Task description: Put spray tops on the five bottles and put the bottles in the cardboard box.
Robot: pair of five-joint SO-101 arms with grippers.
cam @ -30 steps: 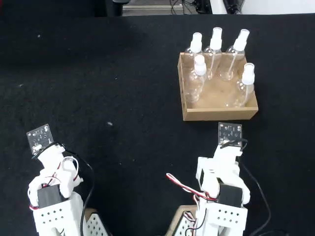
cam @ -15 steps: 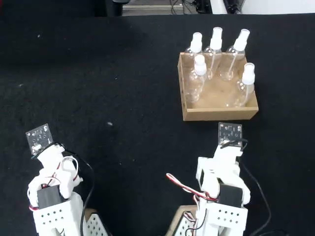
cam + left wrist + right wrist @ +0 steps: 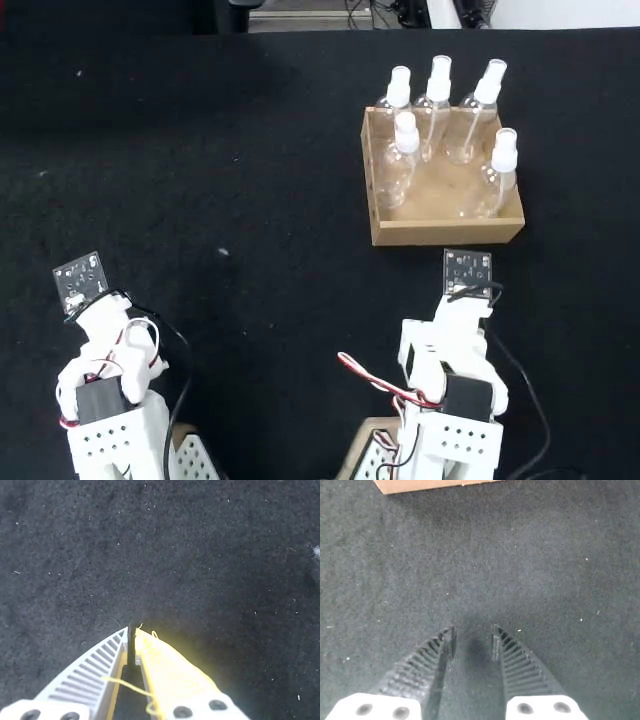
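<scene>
While five clear plastic spray bottles point(image 3: 397, 168) stand in the brown cardboard box point(image 3: 445, 232) at two o'clock, left tool point(image 3: 133, 635) rests closed, right tool point(image 3: 472, 641) slightly parted.

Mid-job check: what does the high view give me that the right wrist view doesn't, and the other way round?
High view, not the right wrist view: the five bottles, each with a spray top, standing inside the cardboard box, plus the left arm and right arm, folded at the robot side of the table.
Right wrist view, not the high view: the right gripper, fingers a little apart and holding nothing.
Both: the black table cover and the cardboard box, which the wrist view shows as a strip of wall.
</scene>
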